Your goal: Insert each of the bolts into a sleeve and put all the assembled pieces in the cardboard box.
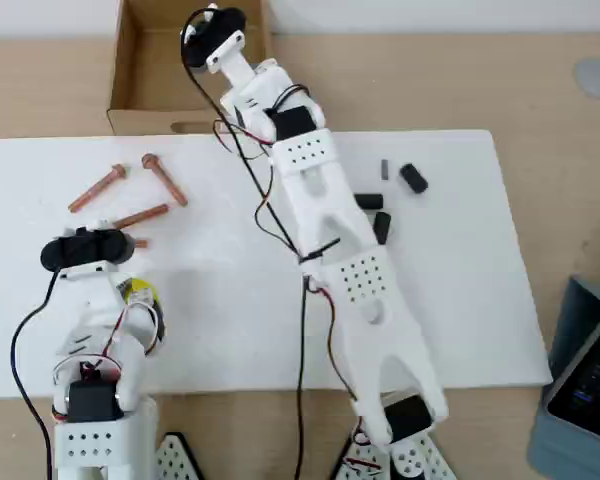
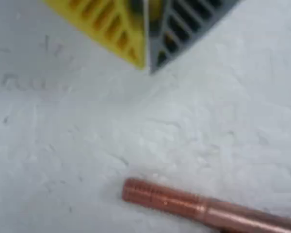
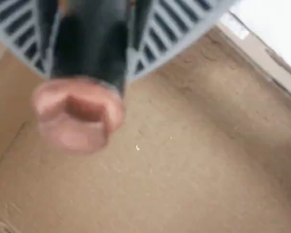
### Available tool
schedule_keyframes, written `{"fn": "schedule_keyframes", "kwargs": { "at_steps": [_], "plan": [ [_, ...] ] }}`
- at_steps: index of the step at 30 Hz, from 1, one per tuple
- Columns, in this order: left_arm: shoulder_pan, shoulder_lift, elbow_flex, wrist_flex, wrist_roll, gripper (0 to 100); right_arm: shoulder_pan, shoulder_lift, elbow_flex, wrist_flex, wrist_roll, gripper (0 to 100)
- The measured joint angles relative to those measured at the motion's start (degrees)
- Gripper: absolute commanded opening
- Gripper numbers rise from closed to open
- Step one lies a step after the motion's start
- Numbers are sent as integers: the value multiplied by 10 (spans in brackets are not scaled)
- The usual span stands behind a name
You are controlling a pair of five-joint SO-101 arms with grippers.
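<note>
Three copper bolts (image 1: 140,216) lie loose between 9 and 10 o'clock from the high view's centre. Two slant so that their heads nearly meet, and the third lies nearly level below them. The end of a fourth bolt (image 1: 140,243) shows just under it. Black sleeves (image 1: 413,178) lie at 2 o'clock, two close together and one apart. The open cardboard box (image 1: 123,70) stands at 11 o'clock. Above its floor hangs an assembled piece (image 3: 89,48), a black sleeve with a copper bolt head (image 3: 77,114) at its end.
</note>
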Motion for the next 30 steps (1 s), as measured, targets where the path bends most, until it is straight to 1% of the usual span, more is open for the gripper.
{"fn": "schedule_keyframes", "kwargs": {
  "at_steps": [9,11,21,25,30],
  "plan": [
    [0,0,0,0,0,2,1,-1,-17,2,0,166],
    [0,0,0,0,0,2,1,-1,-38,19,0,166],
    [0,0,0,0,0,2,1,-3,-177,189,0,135],
    [0,0,0,0,0,2,1,-18,-185,255,0,135],
    [0,0,0,0,0,2,1,-88,-186,314,0,135]
  ]
}}
